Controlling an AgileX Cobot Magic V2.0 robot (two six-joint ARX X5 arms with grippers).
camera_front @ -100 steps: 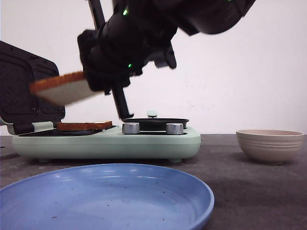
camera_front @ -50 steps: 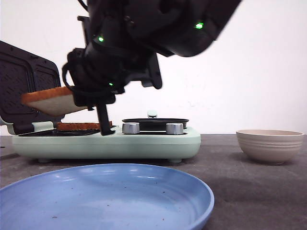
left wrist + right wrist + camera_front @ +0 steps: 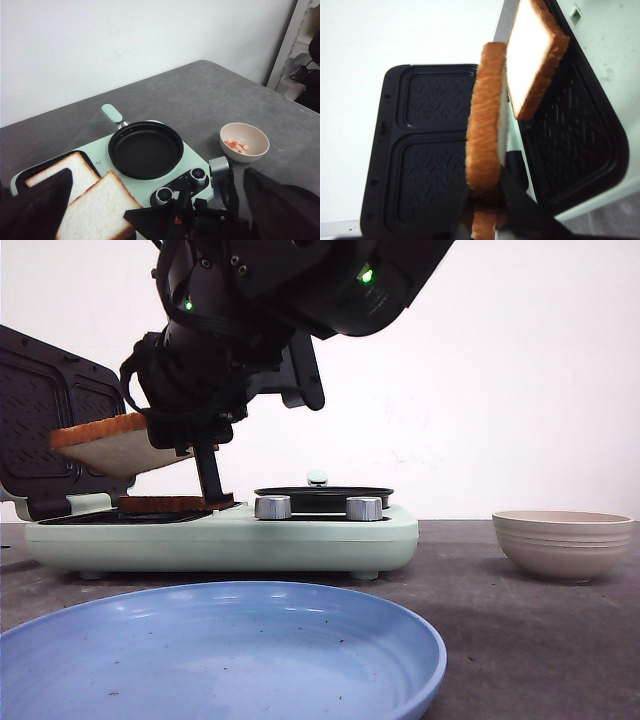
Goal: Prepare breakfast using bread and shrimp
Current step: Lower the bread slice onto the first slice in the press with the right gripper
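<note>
Front view: a slice of bread (image 3: 110, 445) is held clamped in the right hand (image 3: 185, 445), tilted slightly, just above the open sandwich press (image 3: 220, 530) on the bench (image 3: 520, 640). A second slice (image 3: 165, 504) is seen lying flat on the press's lower grill plate, under the held one. The raised lid (image 3: 50, 420) stands behind both. In the right wrist view the held slice (image 3: 487, 150) is gripped by its crust edge. The left hand (image 3: 150, 220) is apart and holds nothing, well back from the press. For the step to be done well, the held slice should be levelled, squared over the empty grill plate beside the lower slice and lowered until contact is made before release, since a tilted drop could leave it overhanging. A small bowl (image 3: 244, 141) of shrimp (image 3: 236, 145) waits beside the frying pan (image 3: 145, 149)
</note>
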